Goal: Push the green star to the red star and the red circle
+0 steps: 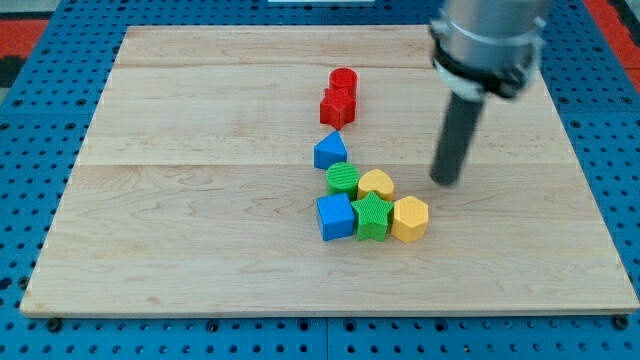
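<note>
**Rod tip hovers right of block cluster**

Tip point(447, 181) of my dark rod touches nothing, right of the yellow heart block point(377, 184). Green star block point(372, 217) sits nearer, between blue cube point(335, 216) and yellow hexagon point(410, 219). Red star point(336, 107) and red circle point(343, 80) touch, farther back.

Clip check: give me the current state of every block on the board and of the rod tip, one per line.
Green star block: packed between blue cube and yellow hexagon.
Red star block: touching red cylinder.
Green cylinder: beside yellow heart-like block.
Blue triangular block: apart, between both groups.
My tip: right of the cluster, touching nothing.
</note>
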Robot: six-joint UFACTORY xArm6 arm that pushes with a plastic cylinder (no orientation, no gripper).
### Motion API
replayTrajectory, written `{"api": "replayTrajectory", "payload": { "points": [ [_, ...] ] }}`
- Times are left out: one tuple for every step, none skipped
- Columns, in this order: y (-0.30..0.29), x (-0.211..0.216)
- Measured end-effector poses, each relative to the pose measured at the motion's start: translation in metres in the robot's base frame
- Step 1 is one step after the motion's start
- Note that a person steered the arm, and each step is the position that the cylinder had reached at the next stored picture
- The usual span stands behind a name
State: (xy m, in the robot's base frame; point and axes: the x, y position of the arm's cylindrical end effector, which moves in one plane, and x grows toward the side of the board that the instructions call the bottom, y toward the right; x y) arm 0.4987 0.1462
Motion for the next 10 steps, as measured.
{"api": "replayTrajectory", "payload": {
  "points": [
    [-0.011, 0.054],
    [-0.068, 0.053],
    [-0.090, 0.017],
    [-0.100, -0.022],
    [-0.137, -0.045],
    [-0.197, -0.032],
    [-0.242, -0.036],
    [-0.194, -0.042],
    [-0.167, -0.055],
    [-0.206, -0.073]
  ]
}}
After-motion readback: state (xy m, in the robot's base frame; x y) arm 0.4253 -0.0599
